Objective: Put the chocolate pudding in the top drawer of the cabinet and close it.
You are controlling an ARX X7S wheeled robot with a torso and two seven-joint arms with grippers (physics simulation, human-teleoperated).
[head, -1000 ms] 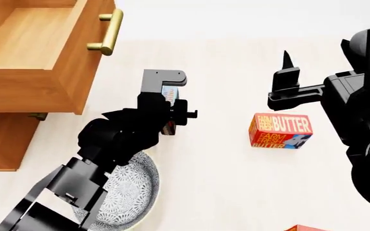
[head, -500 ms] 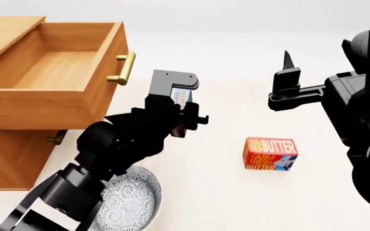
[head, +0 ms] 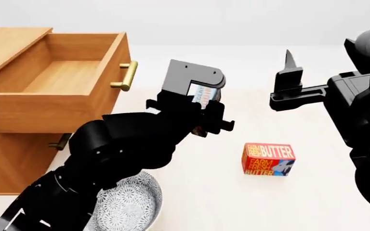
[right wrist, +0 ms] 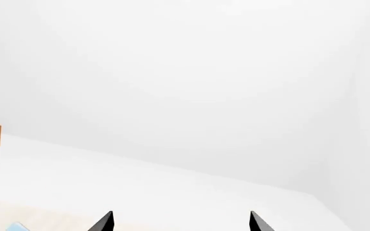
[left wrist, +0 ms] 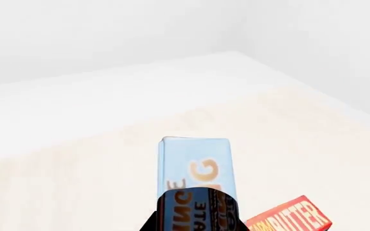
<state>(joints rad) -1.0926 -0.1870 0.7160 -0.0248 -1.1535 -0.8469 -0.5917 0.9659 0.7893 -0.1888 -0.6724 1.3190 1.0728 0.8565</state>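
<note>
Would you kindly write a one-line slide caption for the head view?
Left gripper holds the chocolate pudding aloft beside the open top drawer; right gripper idle.

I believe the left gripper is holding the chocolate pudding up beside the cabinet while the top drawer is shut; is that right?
Not quite: the top drawer is pulled open, its bare wooden inside showing in the head view. The rest holds: the left gripper holds the chocolate pudding raised beside the cabinet.
</note>
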